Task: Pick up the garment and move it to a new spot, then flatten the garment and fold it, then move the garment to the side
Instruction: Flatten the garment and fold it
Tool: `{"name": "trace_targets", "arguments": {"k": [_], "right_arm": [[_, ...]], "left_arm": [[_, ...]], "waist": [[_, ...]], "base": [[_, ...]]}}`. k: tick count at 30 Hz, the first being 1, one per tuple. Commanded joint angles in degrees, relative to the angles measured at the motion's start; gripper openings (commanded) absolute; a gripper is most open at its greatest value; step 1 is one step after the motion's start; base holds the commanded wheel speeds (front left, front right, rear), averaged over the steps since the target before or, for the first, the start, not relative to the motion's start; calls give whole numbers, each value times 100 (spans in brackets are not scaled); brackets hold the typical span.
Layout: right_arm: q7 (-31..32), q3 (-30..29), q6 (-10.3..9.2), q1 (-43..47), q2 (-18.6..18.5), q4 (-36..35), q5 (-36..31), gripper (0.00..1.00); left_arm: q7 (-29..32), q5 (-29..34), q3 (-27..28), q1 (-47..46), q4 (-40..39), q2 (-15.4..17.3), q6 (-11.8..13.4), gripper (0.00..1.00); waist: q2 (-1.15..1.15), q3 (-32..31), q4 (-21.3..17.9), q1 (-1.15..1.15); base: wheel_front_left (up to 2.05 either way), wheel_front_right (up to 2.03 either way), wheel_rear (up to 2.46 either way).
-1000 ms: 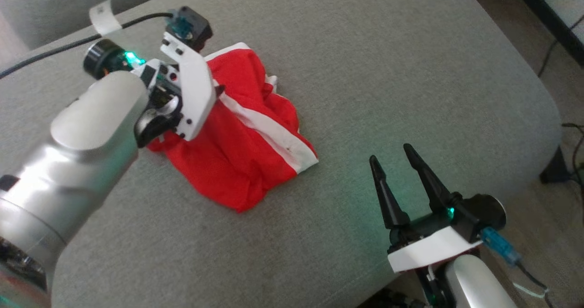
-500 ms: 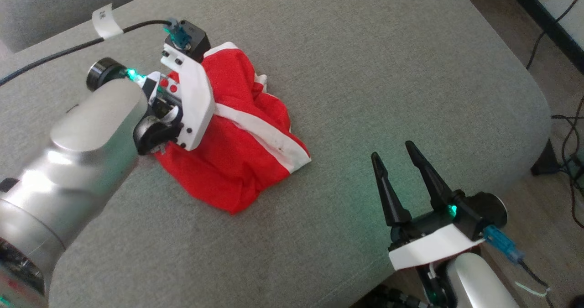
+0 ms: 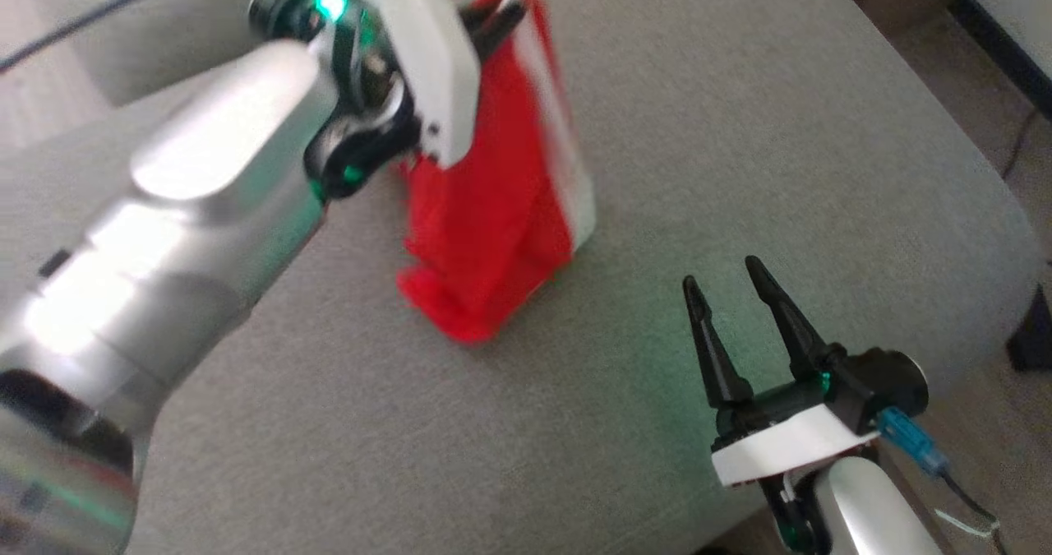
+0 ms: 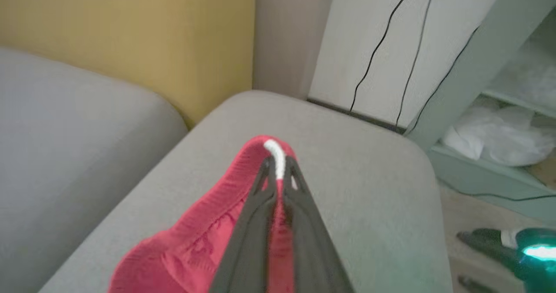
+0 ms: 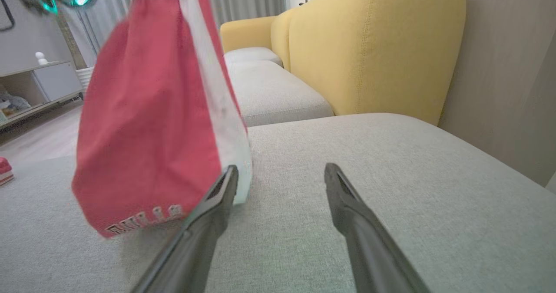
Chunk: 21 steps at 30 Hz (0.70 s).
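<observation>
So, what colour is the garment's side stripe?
White, on the red cloth garment; best in right wrist view.

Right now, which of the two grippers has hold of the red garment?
The left gripper: its fingers are shut on the edge of the red garment, which hangs from them. The right gripper stands open and empty over the grey cushion.

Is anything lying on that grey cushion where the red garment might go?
Nothing visible does. The red garment hangs from the shut left gripper over bare grey cushion; the open right gripper sits apart, to one side.
</observation>
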Motion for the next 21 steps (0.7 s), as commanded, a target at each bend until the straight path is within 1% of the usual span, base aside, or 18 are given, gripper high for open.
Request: {"name": "trace_targets", "arguments": {"k": [1,6,10,12,14,17,21], "right_arm": [[-36,65,-4,-23,-19,-140,-70,100],[-36,-60,-4,124,-19,-108,-191,100],[-36,-173,-4,272,-19,-116,-249,100],[-36,-225,-4,336,-19,-126,-268,100],[-36,-270,-4,395,-19,-141,-285,100],[-36,-345,-4,463,-19,-163,-302,100],[-36,-422,-4,477,-19,-149,-227,100]], "left_arm": [[-191,-59,355,-560,-213,54,10,0],[-716,-368,721,-784,-451,-112,10,0],[-986,-612,940,-671,-668,-38,10,0],[-1070,-696,993,-441,-815,119,19,0],[-1108,-720,968,-100,-996,368,73,0],[-1133,-856,919,613,-1256,797,239,0],[-1358,-1007,869,1628,-1423,1322,438,0]], "waist": [[0,-262,228,0],[0,-646,537,0],[0,-864,817,0],[0,-935,961,0],[0,-979,1109,0],[0,-959,1345,0],[0,-850,1676,0]], "base": [[0,0,0],[0,0,0],[0,0,0],[0,0,0],[0,0,0],[0,0,0],[0,0,0]]}}
